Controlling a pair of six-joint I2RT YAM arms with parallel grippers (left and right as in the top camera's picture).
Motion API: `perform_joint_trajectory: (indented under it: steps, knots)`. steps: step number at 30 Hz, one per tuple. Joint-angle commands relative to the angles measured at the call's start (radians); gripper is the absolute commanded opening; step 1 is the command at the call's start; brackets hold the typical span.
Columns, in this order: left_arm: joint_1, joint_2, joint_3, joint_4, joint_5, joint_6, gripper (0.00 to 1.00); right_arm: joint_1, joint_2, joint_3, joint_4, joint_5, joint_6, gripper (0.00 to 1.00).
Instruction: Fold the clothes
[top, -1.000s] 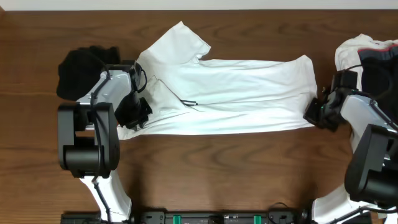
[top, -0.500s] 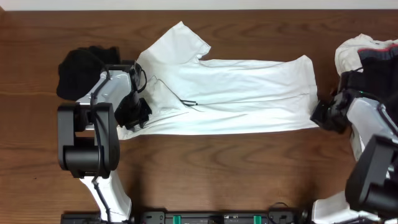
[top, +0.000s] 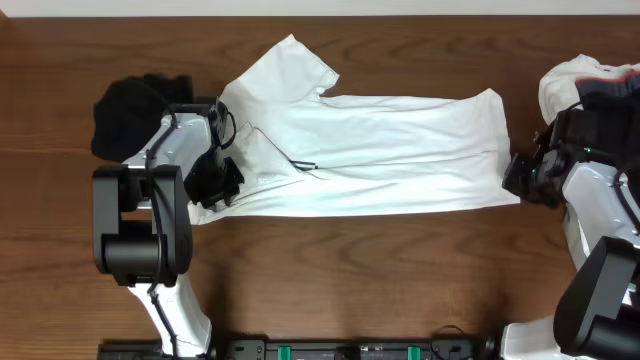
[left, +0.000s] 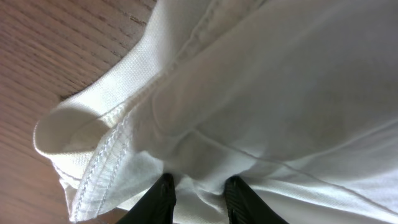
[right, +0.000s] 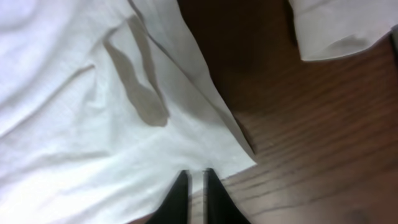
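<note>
A white T-shirt (top: 380, 150), folded lengthwise, lies across the table from left to right with one sleeve pointing to the back left. My left gripper (top: 215, 183) rests on its left end. In the left wrist view the jaws (left: 199, 186) stand a little apart, with a loose bulge of the shirt (left: 280, 93) between the fingertips. My right gripper (top: 520, 178) is at the shirt's near right corner. In the right wrist view its fingers (right: 194, 177) are a narrow slit apart, right at the hem of the shirt (right: 74, 93), with wood showing beneath.
A black garment (top: 125, 115) lies bunched at the back left, behind the left arm. A heap of white and dark clothes (top: 590, 85) sits at the back right, and its white edge (right: 342, 25) shows in the right wrist view. Both arm bases stand at the front.
My right gripper has slid to the right and slightly back, off the shirt's right edge, and the near right corner has been drawn out a little with it. The left arm has stayed put.
</note>
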Motion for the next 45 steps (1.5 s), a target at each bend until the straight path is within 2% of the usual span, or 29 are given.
perform_joint_trajectory:
  steps: [1,3,5,12,18,23,29,32,33,35,36,45]
  knots:
    - [0.003,0.040,-0.027,0.036,-0.019,-0.010,0.30,-0.006,-0.008,-0.007,0.019,-0.025,-0.004,0.22]
    - [0.003,0.040,-0.027,0.036,-0.019,-0.010,0.31,-0.006,-0.006,-0.022,0.059,-0.038,-0.004,0.34]
    - [0.003,0.040,-0.027,0.036,-0.019,-0.010,0.31,-0.007,-0.005,-0.045,0.114,-0.072,-0.004,0.38]
    - [0.003,0.040,-0.027,0.036,-0.019,-0.010,0.31,-0.007,-0.004,-0.148,0.284,-0.151,-0.054,0.42]
    - [0.003,0.040,-0.027,0.036,-0.019,-0.010,0.31,-0.007,-0.004,-0.162,0.320,-0.230,-0.121,0.42]
    - [0.003,0.040,-0.027,0.035,-0.019,-0.010,0.31,-0.007,-0.004,-0.185,0.369,-0.229,-0.134,0.39]
    - [0.003,0.040,-0.027,0.035,-0.019,-0.010,0.31,-0.006,-0.004,-0.230,0.444,-0.243,-0.136,0.25]
    - [0.003,0.040,-0.027,0.035,-0.019,-0.010,0.31,-0.006,-0.004,-0.234,0.454,-0.249,-0.136,0.24]
    - [0.003,0.040,-0.027,0.035,-0.019,-0.010,0.31,-0.006,-0.004,-0.234,0.454,-0.252,-0.136,0.20]
    - [0.003,0.040,-0.027,0.035,-0.019,-0.010,0.31,-0.007,-0.004,-0.234,0.459,-0.275,-0.136,0.04]
    - [0.003,0.040,-0.027,0.035,-0.019,-0.010,0.31,-0.007,-0.004,-0.234,0.465,-0.289,-0.136,0.01]
    - [0.003,0.040,-0.027,0.036,-0.019,-0.010,0.31,-0.007,-0.004,-0.233,0.524,-0.334,-0.136,0.01]
